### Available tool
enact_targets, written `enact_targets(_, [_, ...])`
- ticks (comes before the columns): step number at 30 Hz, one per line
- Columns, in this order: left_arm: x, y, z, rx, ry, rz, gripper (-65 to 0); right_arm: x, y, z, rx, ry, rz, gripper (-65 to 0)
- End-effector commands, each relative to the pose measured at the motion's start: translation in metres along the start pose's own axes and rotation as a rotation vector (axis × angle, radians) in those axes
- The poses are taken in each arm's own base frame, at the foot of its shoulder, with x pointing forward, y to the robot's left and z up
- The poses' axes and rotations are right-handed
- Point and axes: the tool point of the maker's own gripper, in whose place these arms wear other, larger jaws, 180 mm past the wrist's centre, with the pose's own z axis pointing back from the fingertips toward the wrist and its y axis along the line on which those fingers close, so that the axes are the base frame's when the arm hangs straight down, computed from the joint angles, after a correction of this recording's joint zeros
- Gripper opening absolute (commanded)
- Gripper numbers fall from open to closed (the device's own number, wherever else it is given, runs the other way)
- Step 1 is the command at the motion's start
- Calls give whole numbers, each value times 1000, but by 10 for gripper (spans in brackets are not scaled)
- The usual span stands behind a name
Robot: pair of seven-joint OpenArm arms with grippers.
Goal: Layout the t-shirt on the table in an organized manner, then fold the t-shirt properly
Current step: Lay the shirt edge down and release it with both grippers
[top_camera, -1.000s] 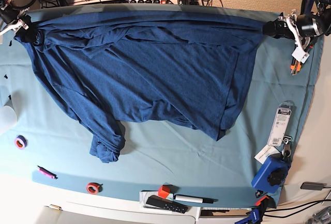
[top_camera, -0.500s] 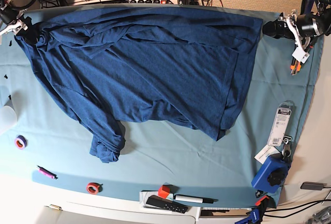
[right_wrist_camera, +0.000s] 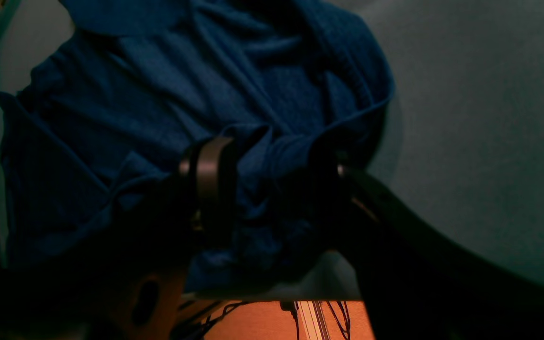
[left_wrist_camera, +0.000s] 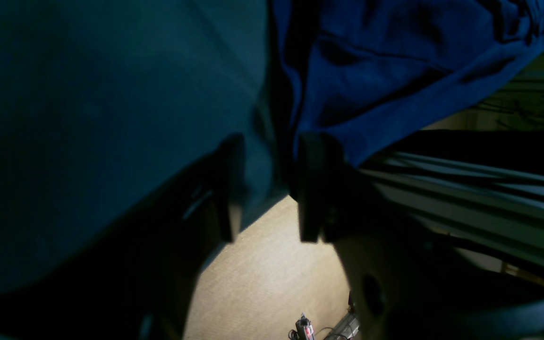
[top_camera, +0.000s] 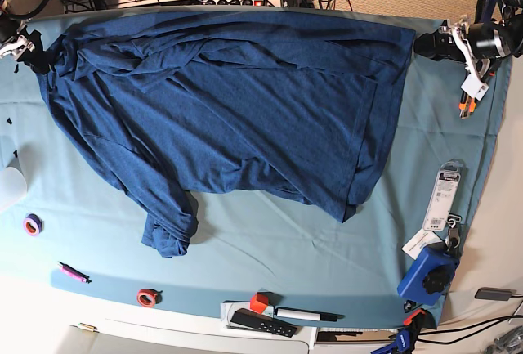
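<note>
One t-shirt (top_camera: pixel 237 100), two tape rolls (top_camera: pixel 33 224), one marker (top_camera: pixel 306 315)

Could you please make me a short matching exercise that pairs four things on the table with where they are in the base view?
Things:
1. t-shirt
2. purple tape roll
3. blue clamp
4. marker

Places:
A. near right corner of the table
B. near edge, about the middle
C. spread over the far half
D. left edge, toward the near side

Pairs: 1-C, 2-D, 3-A, 4-B
</note>
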Motion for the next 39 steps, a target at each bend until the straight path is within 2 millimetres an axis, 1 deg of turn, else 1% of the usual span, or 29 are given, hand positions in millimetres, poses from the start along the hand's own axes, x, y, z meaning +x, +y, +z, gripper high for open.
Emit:
enact_targets(1, [11, -1, 8, -2, -23, -27, -445, 20, 2, 8, 3, -45, 44, -383])
enact_targets(5, [11, -1, 8, -3, -23, -27, -445, 24, 2, 10, 0, -48, 52, -383])
enact_targets(8, [11, -1, 8, -3, -23, -27, -445, 39, 0, 16, -16, -50, 91, -384])
enact_targets(13, [12, -2, 8, -9, -28, -25, -445, 80, -2, 35, -62, -56, 201, -384])
enact_targets(15, [13, -3, 8, -13, -31, -24, -445, 99, 1, 40, -71, -76, 239, -384])
enact_targets(18, [15, -7, 8, -31, -43, -33, -445, 128, 14, 40, -47, -153, 266, -384])
enact_targets(22, [30, -12, 11, -37, -61, -95, -445, 162, 36, 34, 19, -287, 264, -384])
enact_targets(24, [36, -14, 11, -38, -65, -113, -445, 172, 45, 26, 47, -331, 256, -384])
enact_targets(26, [41, -16, 11, -39, -75, -126, -445, 175, 54, 12, 66, -336, 252, -384])
enact_targets(28, [44, -18, 12, -43, -81, -142, -445, 169, 62, -8, 79, -299, 254, -384])
enact_targets(32, [57, -20, 13, -47, -108, -176, -445, 148, 85, -53, 120, -196, 284, -384])
enact_targets(35, [79, -20, 15, -35, -150, -215, -445, 135, 101, -81, 134, -143, 320, -384])
enact_targets(39, [119, -19, 22, 11, -249, -284, -445, 126, 113, -106, 120, -109, 374, -384])
